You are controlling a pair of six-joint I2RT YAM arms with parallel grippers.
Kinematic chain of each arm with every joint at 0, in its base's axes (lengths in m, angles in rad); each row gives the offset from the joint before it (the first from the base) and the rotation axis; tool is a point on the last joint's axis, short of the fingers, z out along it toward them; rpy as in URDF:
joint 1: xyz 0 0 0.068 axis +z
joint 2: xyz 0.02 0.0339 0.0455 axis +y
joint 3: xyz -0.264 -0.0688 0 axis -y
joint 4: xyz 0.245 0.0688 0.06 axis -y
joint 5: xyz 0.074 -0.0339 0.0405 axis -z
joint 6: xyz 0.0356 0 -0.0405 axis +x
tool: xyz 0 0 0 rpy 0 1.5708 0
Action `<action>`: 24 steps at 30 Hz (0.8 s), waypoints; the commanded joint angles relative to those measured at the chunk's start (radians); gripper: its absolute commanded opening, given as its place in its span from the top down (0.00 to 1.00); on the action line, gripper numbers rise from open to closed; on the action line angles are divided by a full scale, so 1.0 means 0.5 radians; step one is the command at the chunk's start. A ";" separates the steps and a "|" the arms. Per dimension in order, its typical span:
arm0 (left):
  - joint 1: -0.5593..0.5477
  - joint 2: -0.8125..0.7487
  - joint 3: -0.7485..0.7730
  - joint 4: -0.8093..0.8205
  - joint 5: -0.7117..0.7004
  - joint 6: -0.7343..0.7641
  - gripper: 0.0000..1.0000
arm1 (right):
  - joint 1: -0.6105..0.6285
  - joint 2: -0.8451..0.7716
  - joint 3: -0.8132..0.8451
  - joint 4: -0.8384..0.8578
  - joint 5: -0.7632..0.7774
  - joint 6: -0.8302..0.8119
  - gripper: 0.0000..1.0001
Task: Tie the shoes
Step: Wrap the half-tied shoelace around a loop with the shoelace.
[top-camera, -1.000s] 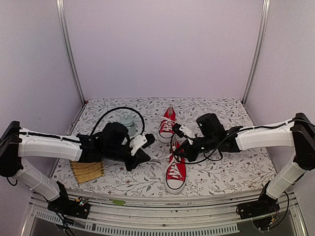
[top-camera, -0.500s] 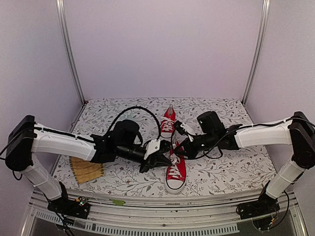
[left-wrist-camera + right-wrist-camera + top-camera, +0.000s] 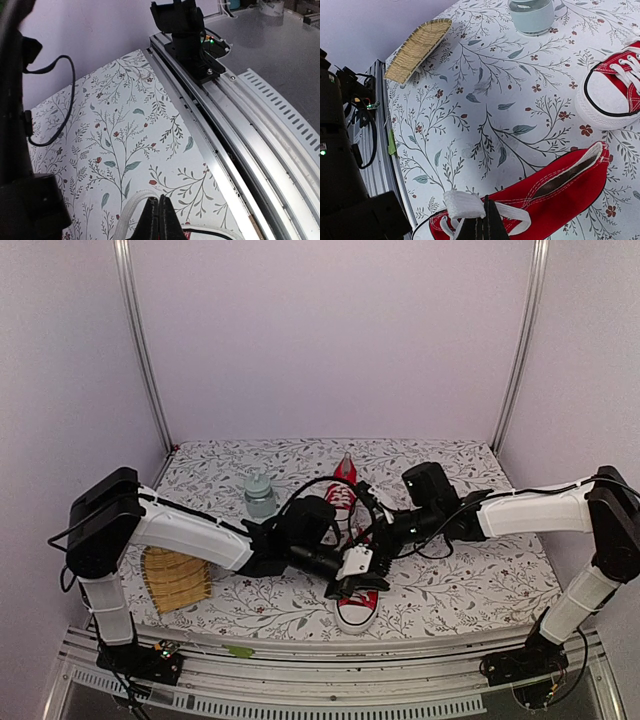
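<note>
Hanging over the near sneaker (image 3: 357,608) on the worktop (image 3: 480,590), left claw (image 3: 352,585) is clenched, right claw (image 3: 372,538) clenched too, right at its white laces (image 3: 462,204). No bow showing yet, far sneaker (image 3: 343,488) sits behind, so basically all the tying's left.

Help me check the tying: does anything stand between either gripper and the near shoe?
Nothing visible does. The right gripper is shut at the laces of the near shoe; the left gripper is shut just over that shoe. The bottle and straw mat sit well aside.
</note>
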 commanded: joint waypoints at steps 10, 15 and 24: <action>-0.130 0.257 0.248 0.076 -0.131 0.067 0.87 | -0.024 0.043 0.051 -0.029 -0.057 -0.039 0.99; -0.158 0.151 0.294 0.022 -0.063 0.065 0.74 | -0.025 0.037 0.060 -0.049 -0.050 -0.056 0.99; -0.169 -0.124 0.213 0.011 0.082 0.046 0.69 | -0.024 0.058 0.067 -0.060 -0.052 -0.089 0.99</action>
